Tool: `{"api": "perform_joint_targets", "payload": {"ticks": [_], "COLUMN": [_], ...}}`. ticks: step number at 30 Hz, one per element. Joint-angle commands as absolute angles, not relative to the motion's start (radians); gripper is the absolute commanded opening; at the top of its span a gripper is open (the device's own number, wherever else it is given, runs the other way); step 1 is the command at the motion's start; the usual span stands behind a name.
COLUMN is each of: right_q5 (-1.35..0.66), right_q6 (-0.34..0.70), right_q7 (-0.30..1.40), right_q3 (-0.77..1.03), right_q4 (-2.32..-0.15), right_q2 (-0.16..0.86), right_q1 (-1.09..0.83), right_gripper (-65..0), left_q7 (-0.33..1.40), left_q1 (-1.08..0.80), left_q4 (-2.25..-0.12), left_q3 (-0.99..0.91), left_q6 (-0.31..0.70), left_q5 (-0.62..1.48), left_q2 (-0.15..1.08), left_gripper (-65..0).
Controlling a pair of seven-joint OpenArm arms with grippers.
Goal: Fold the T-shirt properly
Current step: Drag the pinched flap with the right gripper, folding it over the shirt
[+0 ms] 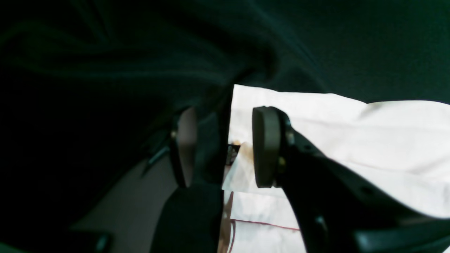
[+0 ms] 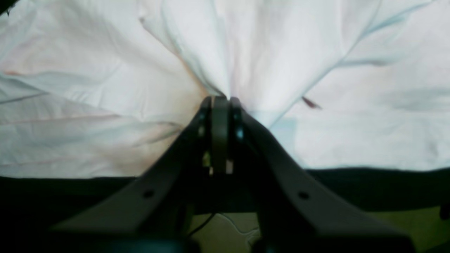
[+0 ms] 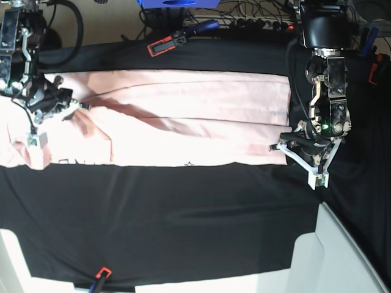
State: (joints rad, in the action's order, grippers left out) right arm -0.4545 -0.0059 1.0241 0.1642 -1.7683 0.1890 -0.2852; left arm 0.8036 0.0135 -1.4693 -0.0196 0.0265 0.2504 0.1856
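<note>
From the base view, the T-shirt (image 3: 183,116) lay stretched in a long pale pink band across the far half of the black table cloth (image 3: 183,226), its near edge showing slivers of black lettering. That view placed the right gripper (image 3: 68,105) at the band's left end, where creases ran toward it, and the left gripper (image 3: 282,146) at the band's right end, near its near corner, but it was too coarse to settle how either pair of jaws stood. The right wrist view answered for its arm: the right gripper (image 2: 220,100) had its jaws pressed together on a bunched peak of the T-shirt (image 2: 316,133), folds fanning outward from the pinch, with a strip of table cloth (image 2: 369,186) below. The left wrist view showed the left gripper (image 1: 225,147) with its jaws spread apart, straddling the edge of the T-shirt (image 1: 351,140): one pad sat over the pale fabric, the other over the dark table cloth (image 1: 105,70). Whether either pad touched the cloth could not be told. Clamps (image 3: 168,43) lay along the far and near edges in the base view.
</note>
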Motion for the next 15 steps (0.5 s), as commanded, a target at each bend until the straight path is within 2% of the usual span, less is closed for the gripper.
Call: {"api": "perform_joint_targets", "payload": {"ticks": [1,10,12,15], "right_q5": [-0.461,-0.461,-0.463,-0.461], "right_q6": [-0.005,-0.005,-0.005,-0.005], "right_q7": [1.017,1.024,1.027,1.044], "right_q3": [0.168,0.171,0.173,0.208], "right_q4": [-1.787,-1.785,-1.787,-1.787], "right_q2": [0.197,0.156,0.153,0.124], "right_q1": [-0.286,-0.292,-0.295,-0.303], "right_gripper": [-65.0,-63.4,-58.5,-46.6], "left_q7": [0.786,0.786,0.786,0.786], "left_q1": [0.028,0.028,0.027,0.027], "left_q4": [-1.492,-1.492,-1.492,-1.491], "left_q3": [-0.022,0.084,0.082,0.082], "left_q6": [0.025,0.025,0.025,0.025], "left_q5": [0.249,0.251,0.252,0.252], "left_q2": [0.196,0.249,0.246,0.246], "left_gripper": [-39.1,-39.1,-39.1,-39.1]}}
